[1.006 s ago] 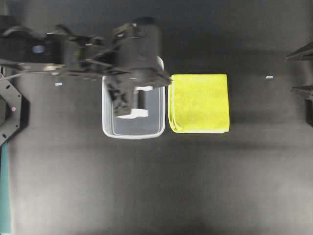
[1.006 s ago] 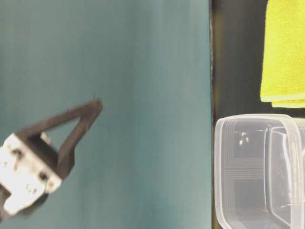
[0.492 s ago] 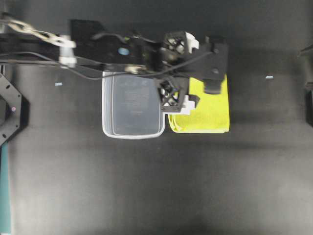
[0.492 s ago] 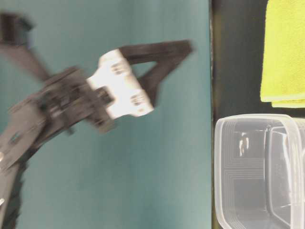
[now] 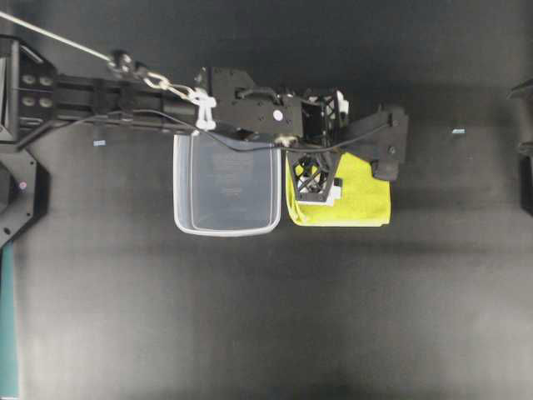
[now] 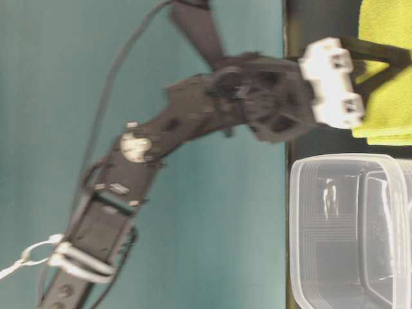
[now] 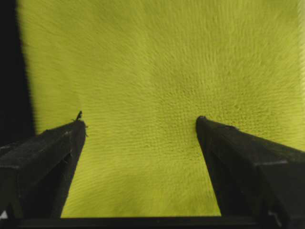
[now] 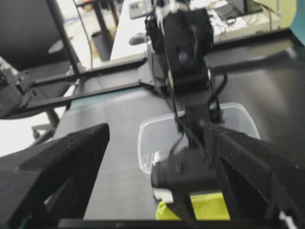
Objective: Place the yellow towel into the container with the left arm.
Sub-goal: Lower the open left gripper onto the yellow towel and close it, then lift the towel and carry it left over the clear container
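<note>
Overhead, we see the black table (image 5: 266, 317) carrying the clear container (image 5: 226, 185), with the yellow towel (image 5: 362, 200) just beside it on the right. Our left arm (image 5: 241, 104) reaches across the container's far rim; the left gripper (image 7: 140, 126) hangs spread wide over the towel. Our right gripper (image 8: 157, 138) also stands open.

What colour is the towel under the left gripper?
Bright yellow towel, clearest in the left wrist view.
</note>
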